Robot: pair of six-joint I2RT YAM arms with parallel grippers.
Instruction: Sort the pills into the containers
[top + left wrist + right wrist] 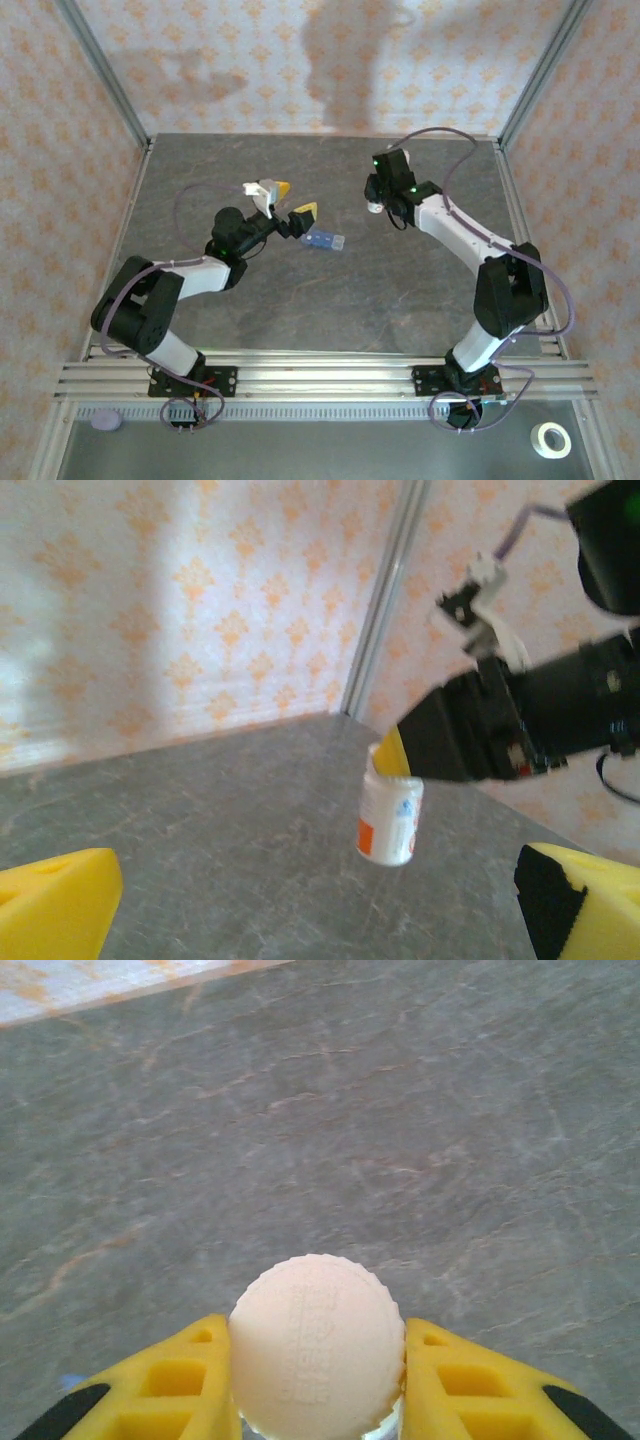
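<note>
Now the right gripper [378, 203] pinches the white bottle [390, 820] over the far half of the table [300, 310]. The left gripper [294, 198], spread wide, hangs by the containers [325, 241]. Next, probably: open the lid [318, 1345].

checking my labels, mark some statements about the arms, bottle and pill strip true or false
1. The right gripper is shut on the small white cylindrical bottle. True.
2. The left gripper holds the translucent blue pill-organiser strip. False: it is open; the strip lies on the grey table.
3. The bottle's ribbed whitish cap is on. True.
4. The strip sits in the table's far right corner. False: it lies near the middle, between the grippers.
</note>
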